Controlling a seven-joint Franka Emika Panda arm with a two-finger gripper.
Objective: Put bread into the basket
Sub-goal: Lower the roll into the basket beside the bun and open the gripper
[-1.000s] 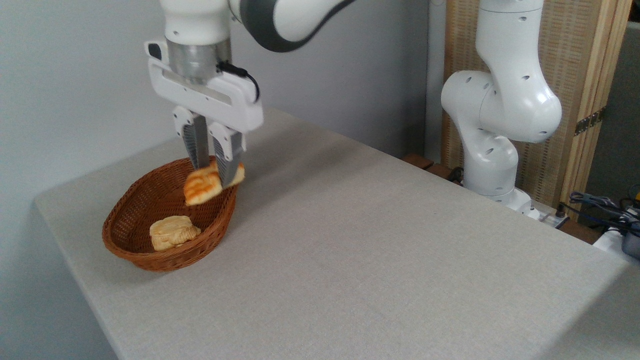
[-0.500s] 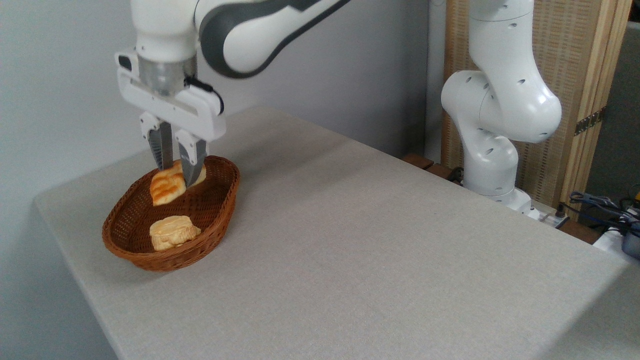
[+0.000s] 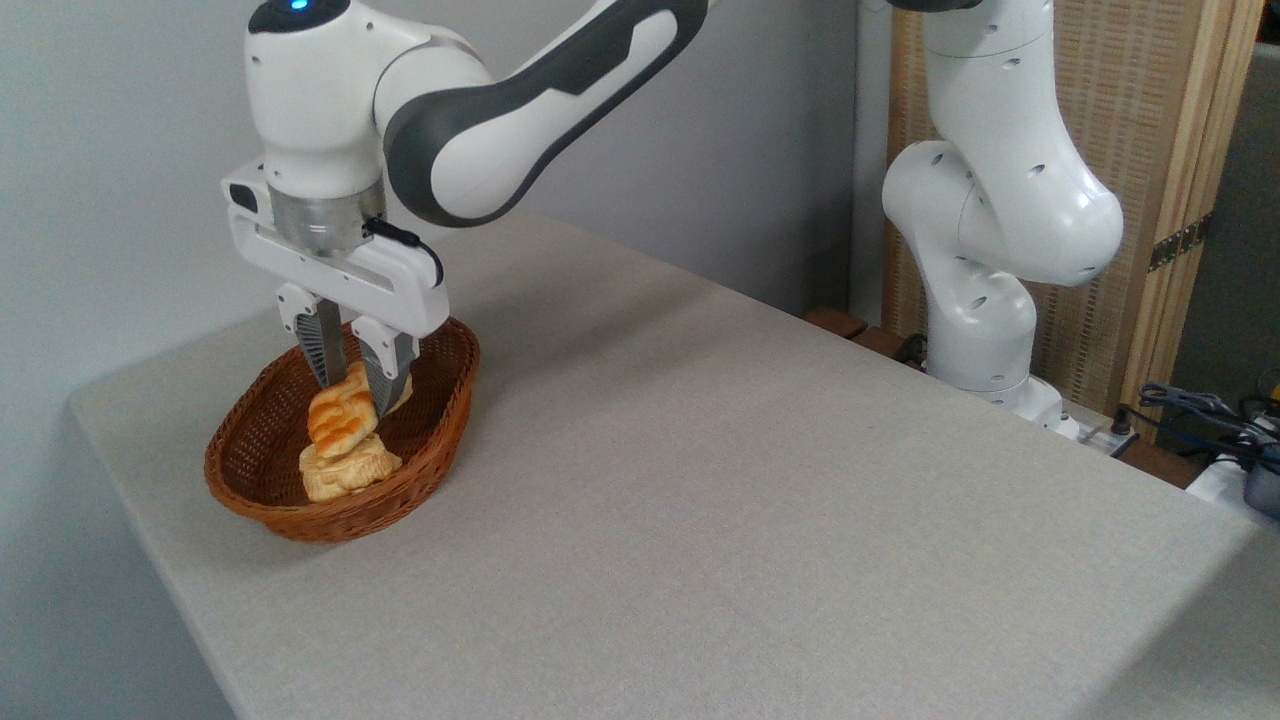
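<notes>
Bread [image 3: 342,420]: gripped mid-length in claw [image 3: 352,392], tilted, inside basket [image 3: 440,430], lower end on or just above pale pastry [image 3: 345,472]. Judged light, crust glossy, likely slippery; hold across middle suited. Basket stood near counter [image 3: 700,520] left edge

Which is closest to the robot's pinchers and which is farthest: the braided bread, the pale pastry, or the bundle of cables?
Measured from the gripper:
1. The bread, pinched between the fingers, over the basket.
2. The pale pastry, just below the bread, lying in the basket.
3. The cables, far off at the right edge, beyond the table.
</notes>
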